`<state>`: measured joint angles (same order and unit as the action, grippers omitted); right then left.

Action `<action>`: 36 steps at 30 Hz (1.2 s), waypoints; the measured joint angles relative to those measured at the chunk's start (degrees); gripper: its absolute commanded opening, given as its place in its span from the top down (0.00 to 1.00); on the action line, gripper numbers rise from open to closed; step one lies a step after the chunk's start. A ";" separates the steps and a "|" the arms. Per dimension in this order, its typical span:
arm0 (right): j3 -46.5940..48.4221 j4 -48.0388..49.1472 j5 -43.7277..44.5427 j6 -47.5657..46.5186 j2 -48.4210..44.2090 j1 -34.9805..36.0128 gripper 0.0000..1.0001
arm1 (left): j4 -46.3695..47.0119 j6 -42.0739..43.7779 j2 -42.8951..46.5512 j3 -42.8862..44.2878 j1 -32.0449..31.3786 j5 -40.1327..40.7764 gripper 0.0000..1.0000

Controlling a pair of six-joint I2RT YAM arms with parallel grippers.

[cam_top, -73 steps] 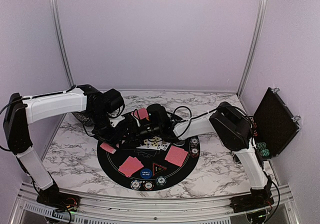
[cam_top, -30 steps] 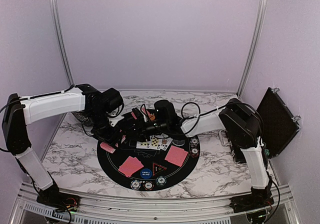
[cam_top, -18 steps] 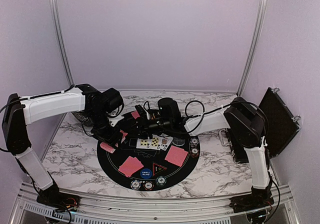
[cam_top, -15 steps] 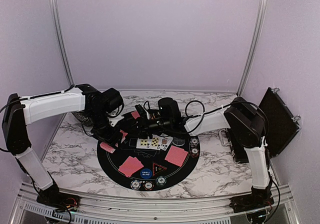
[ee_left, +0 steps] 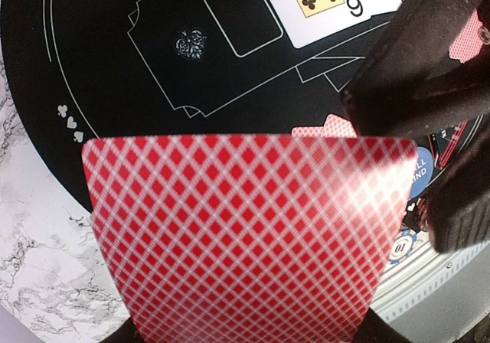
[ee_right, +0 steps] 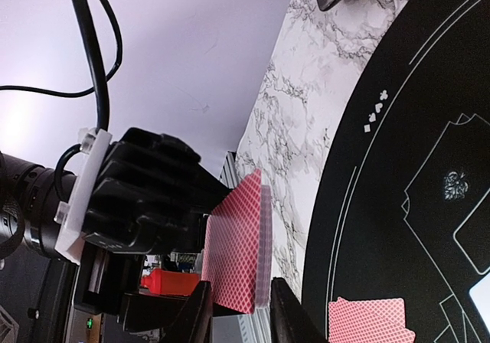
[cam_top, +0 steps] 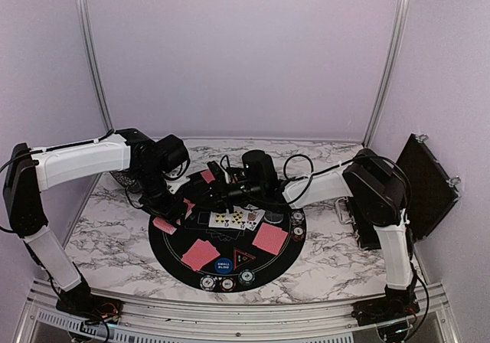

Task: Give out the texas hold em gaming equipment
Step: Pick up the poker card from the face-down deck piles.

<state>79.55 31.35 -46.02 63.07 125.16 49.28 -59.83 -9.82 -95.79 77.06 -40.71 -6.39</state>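
Dealing step: L jaws are pinching the card deck (ee_left: 245, 236), holding it above the mat's (ee_left: 115, 67) left edge. R jaws are sitting either side of the deck's edge; can't tell if they're gripping yet. Face-up cards (cam_top: 233, 218) & face-down cards (cam_top: 269, 238) are lying on the mat. Next, prob: R is needing to peel just the top card w/o dragging others

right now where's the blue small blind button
In the top view the blue small blind button lies near the near edge of the black mat, between a red-backed card pile and the triangular marker, just beyond three chips.
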 measured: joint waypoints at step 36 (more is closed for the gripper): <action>-0.44 2.12 -0.85 1.86 0.46 0.52 0.85 | -0.02 -0.09 0.00 0.00 0.00 0.04 0.44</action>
<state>79.11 33.47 -46.87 64.93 125.62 49.80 -59.86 -9.91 -95.79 77.06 -40.71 -6.35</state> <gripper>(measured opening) 0.166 0.669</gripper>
